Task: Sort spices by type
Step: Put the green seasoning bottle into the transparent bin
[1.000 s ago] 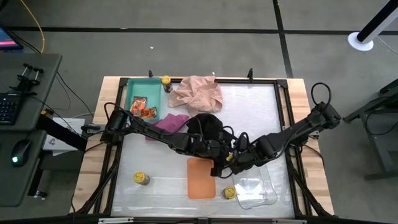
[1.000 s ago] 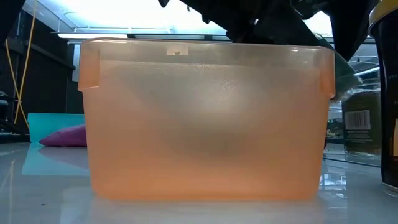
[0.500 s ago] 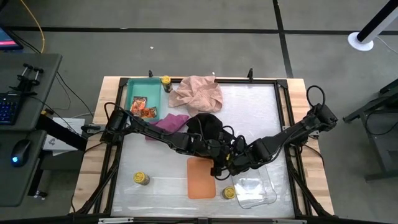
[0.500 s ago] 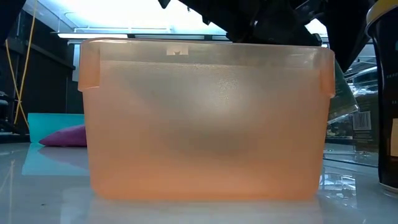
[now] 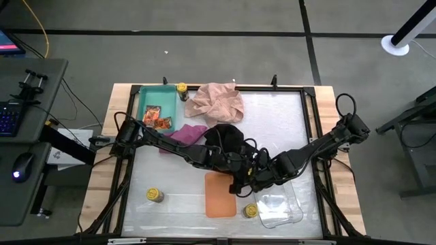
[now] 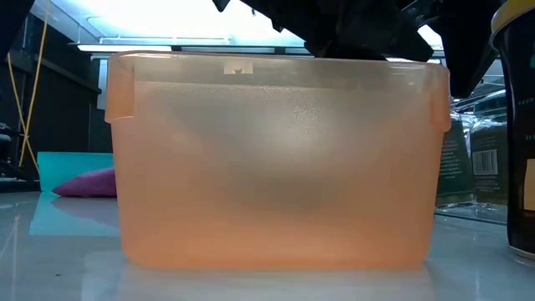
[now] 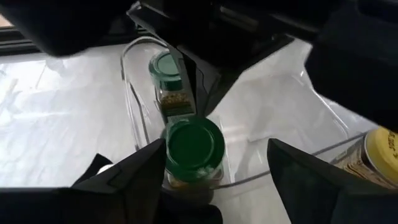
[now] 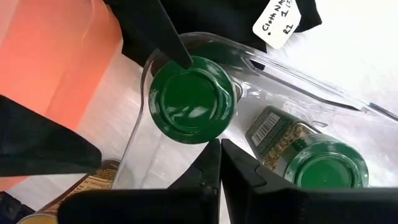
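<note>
A green-lidded jar (image 7: 194, 149) stands upright on its base in the clear tray's (image 5: 279, 209) corner, next to the orange tray (image 5: 219, 194). A second green-lidded jar (image 8: 308, 155) stands upright in the same tray. My left gripper (image 7: 216, 148) is open around the first jar (image 8: 193, 99). My right gripper (image 8: 219, 149) is shut and sits over the tray between the two jars. Both grippers meet mid-table (image 5: 245, 182). Yellow-lidded jars (image 5: 251, 211) stand at the near side (image 5: 155, 195), beside the clear tray and at the far edge (image 5: 182, 88). Orange-red packets (image 5: 157, 117) lie in the teal tray (image 5: 144, 102). My left gripper is open, and the inner side of one finger (image 7: 146, 165) lies against the rim of the first jar's green lid (image 7: 171, 146). The other finger (image 7: 298, 171) stands well apart from it. The jar stays upright on the clear tray's floor.
A pink cloth (image 5: 214, 101), a magenta cloth (image 5: 184, 134) and a black cloth (image 5: 228, 138) lie on the far half of the table. The orange tray (image 6: 276, 159) fills the low view. The two arms cross close together above the trays.
The right arm has drawn a little toward the table's left, closer to the left gripper. In the low view the clear tray's wall and the jar behind it have shifted, and a second jar now shows beside the first.
</note>
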